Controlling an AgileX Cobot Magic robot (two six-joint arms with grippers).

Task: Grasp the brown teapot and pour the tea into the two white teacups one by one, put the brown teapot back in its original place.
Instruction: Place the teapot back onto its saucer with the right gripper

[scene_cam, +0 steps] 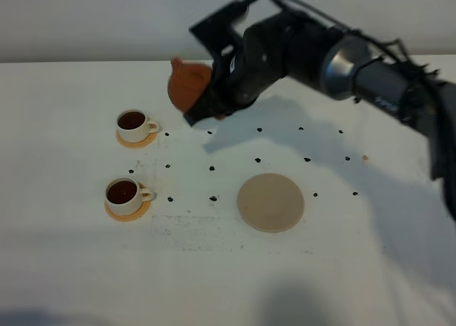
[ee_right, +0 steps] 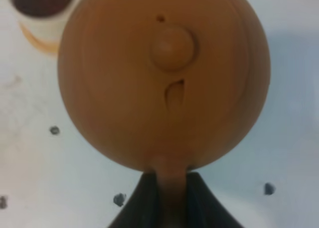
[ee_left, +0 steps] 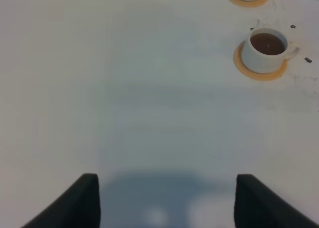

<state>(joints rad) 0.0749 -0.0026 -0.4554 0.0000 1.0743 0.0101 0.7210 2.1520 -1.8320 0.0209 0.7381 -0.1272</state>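
Overhead, one brown teapot (scene_cam: 188, 82) hung above the table (scene_cam: 71, 269), handle clamped in the closed right gripper (scene_cam: 206, 98); two white teacups (scene_cam: 134, 124) (scene_cam: 124, 192), both holding dark tea, sat on coasters near the left edge; one beige disc (scene_cam: 271, 202) lay bare, open cloth around it; left gripper (ee_left: 164, 198) stood open, holding nothing; no writing legible.

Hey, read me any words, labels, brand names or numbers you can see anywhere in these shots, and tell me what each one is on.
No text can be read anywhere.
The right arm: a faint pale marking on its dark sleeve, too blurred to read.
The brown teapot, the two white teacups, the beige disc and the table: no lettering; the table's black dots are only marks.
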